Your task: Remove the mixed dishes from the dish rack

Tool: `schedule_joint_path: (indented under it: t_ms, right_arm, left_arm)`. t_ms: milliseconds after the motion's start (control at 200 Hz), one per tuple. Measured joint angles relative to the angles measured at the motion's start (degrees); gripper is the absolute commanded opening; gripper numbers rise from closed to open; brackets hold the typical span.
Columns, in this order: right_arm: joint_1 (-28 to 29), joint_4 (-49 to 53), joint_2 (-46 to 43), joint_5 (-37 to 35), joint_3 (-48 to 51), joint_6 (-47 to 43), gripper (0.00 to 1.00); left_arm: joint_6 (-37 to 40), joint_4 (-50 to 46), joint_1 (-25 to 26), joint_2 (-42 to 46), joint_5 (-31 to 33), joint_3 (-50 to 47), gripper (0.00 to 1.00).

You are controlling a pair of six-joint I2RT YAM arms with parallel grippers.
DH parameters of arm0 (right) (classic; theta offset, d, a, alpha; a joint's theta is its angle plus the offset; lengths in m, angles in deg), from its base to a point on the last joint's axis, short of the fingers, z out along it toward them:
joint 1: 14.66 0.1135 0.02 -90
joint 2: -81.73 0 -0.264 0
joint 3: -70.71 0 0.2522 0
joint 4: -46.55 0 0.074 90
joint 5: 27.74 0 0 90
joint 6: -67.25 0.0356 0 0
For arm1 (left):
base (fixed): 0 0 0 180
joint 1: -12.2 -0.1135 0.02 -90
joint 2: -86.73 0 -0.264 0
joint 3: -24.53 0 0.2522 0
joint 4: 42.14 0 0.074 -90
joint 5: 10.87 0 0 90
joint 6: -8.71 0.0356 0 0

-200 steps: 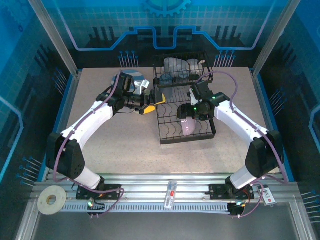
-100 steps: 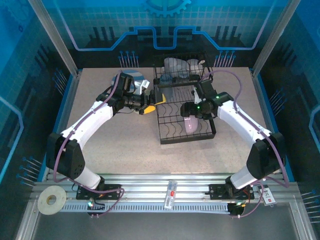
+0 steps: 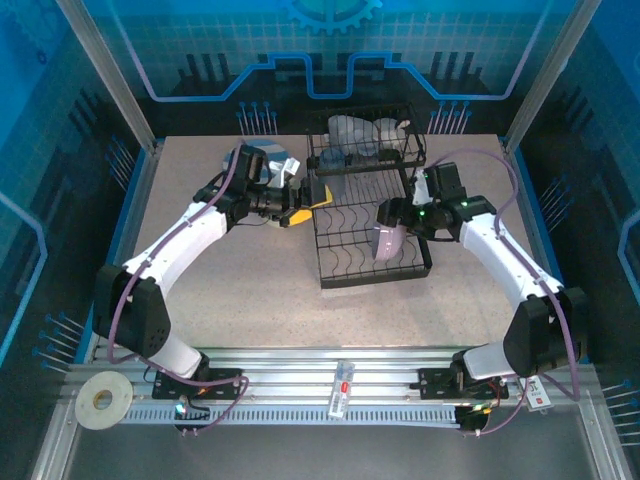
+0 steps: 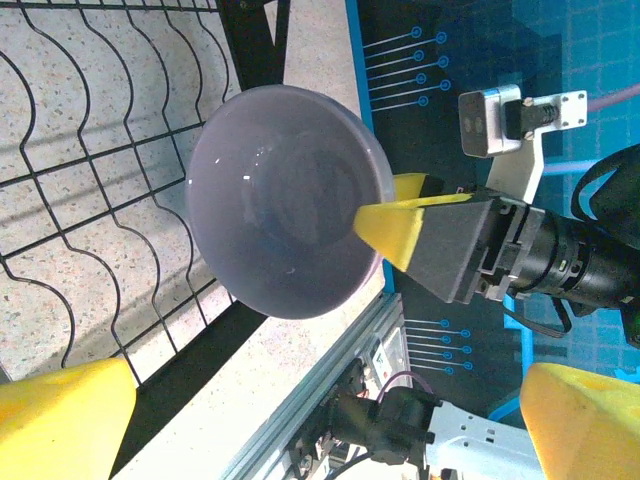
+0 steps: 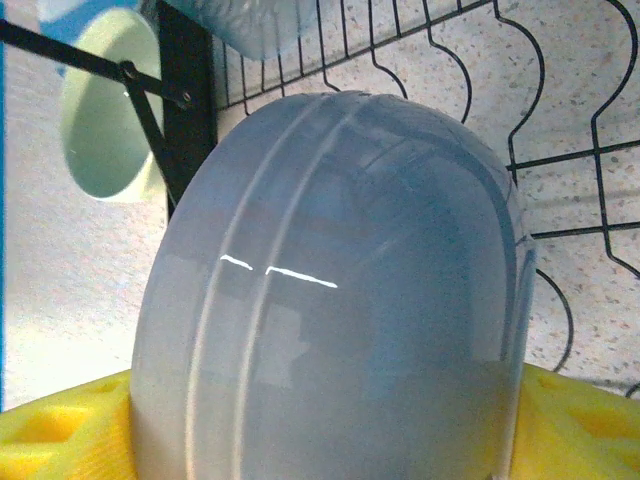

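The lavender bowl is pinched at its rim by the right claw. It is held on edge over the right part of the lower tier of the dish rack. Whether the bowl touches the wires cannot be told.

In the left wrist view the bowl's open side is seen. One yellow finger of the right claw is laid inside the rim, and the other is partly hidden behind it. In the right wrist view the bowl's outer wall is seen pressed between both yellow fingers. The wavy wires of the lower tier and speckled bench are seen behind it.

The left claw is spread and nothing is held in it. It is placed at the left edge of the rack, near its back end, and pointed toward the bowl. In its own camera its two yellow fingers are seen well apart at the bottom corners.

A pale green bowl is seen in the right wrist view past a black bar of the rack. A clear cup is seen beside it at the top edge. In the top view pale dishes are seen in the rack's raised basket at the far end.

A bluish round dish is seen just beyond the left wrist, beside the rack. Its kind cannot be told. The rack is set on the bench, roughly centred between the two arms.
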Motion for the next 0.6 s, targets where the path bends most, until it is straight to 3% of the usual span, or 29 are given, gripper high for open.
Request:
schedule_joint_path:
  t_ms: [600]
  right_arm:
    - [-7.69,-12.74,-5.09,14.71,6.47,11.34,0.36]
  left_arm:
    - [-0.59,0.31,2.62,-5.27,-1.16,-0.55,0.93]
